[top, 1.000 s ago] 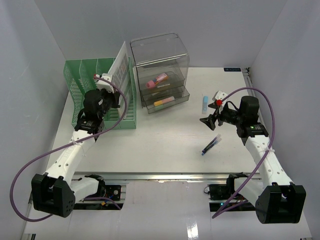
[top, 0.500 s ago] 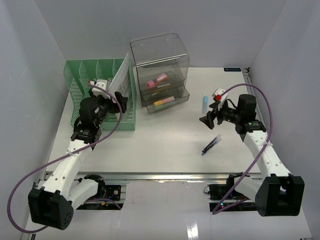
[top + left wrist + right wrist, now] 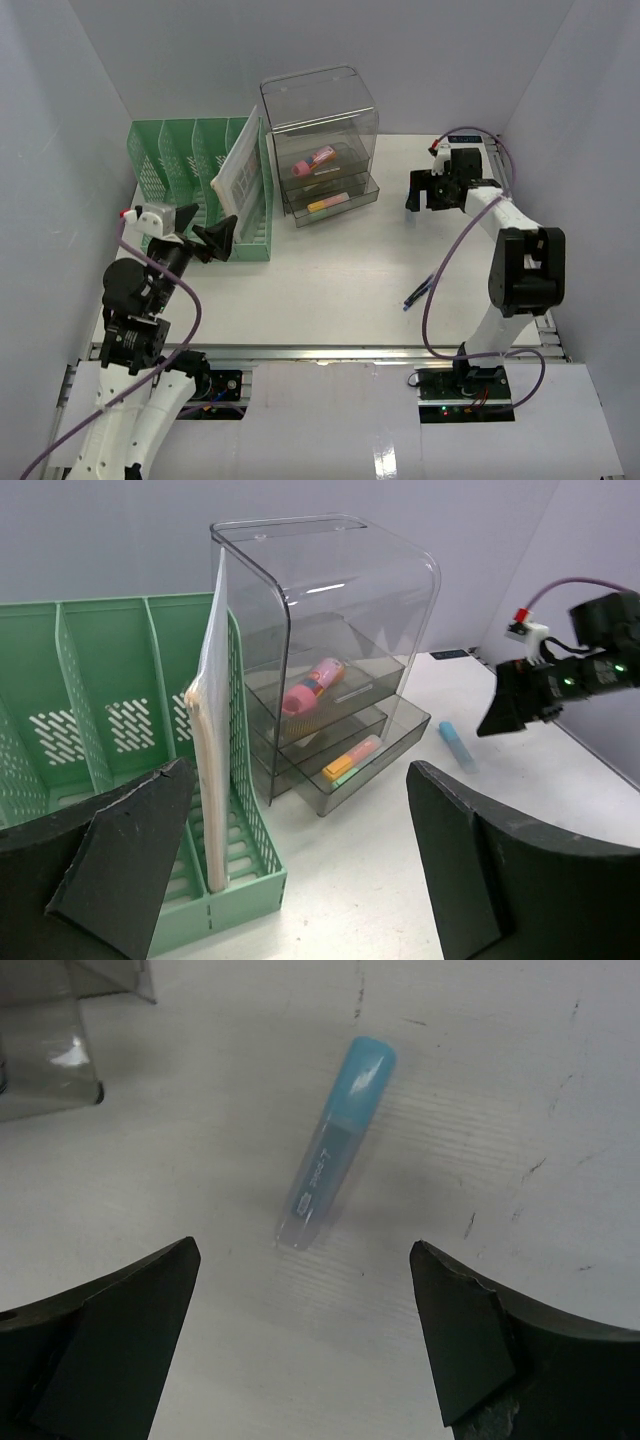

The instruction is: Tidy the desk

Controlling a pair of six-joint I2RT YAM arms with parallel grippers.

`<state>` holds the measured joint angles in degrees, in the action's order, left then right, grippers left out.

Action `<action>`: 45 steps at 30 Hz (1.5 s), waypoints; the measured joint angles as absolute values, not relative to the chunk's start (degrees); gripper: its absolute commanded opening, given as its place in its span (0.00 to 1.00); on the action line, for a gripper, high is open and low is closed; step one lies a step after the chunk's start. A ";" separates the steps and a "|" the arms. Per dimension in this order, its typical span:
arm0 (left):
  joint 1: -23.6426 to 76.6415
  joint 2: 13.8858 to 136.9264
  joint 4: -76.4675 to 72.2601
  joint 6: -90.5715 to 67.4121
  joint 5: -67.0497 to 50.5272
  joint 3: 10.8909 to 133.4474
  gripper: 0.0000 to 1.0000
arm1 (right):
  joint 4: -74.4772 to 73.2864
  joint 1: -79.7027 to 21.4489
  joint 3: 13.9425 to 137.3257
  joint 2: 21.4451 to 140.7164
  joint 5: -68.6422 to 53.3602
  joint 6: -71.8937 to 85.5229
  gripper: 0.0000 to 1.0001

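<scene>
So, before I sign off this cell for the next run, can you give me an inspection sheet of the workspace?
Surface: white desk, no spills seen.
Job's things: green file rack holding a booklet; clear drawer box with a pink item and an orange marker in its drawers.
Clutter: light blue marker and dark blue pen loose on the desk.
Grippers: left gripper open, empty, in front of the green file rack; right gripper open, empty, above the light blue marker.
Cables: purple cables; the right arm's crosses the pen in the top view.
Surroundings: plain pale walls; small black device at the back right of the desk, metal rail and electronics at the front edge.
</scene>
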<state>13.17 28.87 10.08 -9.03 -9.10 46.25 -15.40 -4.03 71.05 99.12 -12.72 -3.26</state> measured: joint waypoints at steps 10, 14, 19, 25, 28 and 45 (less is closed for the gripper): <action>13.17 13.04 17.90 -8.54 -7.21 34.72 0.98 | -18.87 -7.70 87.14 117.63 -3.05 3.75 0.74; 13.17 9.29 19.38 -8.93 -5.11 33.45 0.98 | -20.34 -8.05 88.29 120.77 -0.44 5.14 0.65; 13.17 7.17 19.28 -9.54 -3.36 33.19 0.98 | -20.92 -8.43 89.48 121.65 2.08 5.85 0.49; 13.17 7.92 19.48 -9.75 -3.40 33.17 0.98 | -20.80 -8.67 89.13 121.65 4.76 5.63 0.25; 13.17 7.92 19.49 -9.80 -3.40 33.17 0.98 | -19.78 -8.67 87.60 120.60 5.00 4.98 0.16; 13.17 7.73 19.34 -9.93 -4.72 33.15 0.98 | -15.29 -25.79 73.60 86.00 -14.90 -39.89 0.08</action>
<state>13.17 7.73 19.34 -9.93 -4.72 33.15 -15.29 -25.79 73.60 86.00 -14.90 -39.89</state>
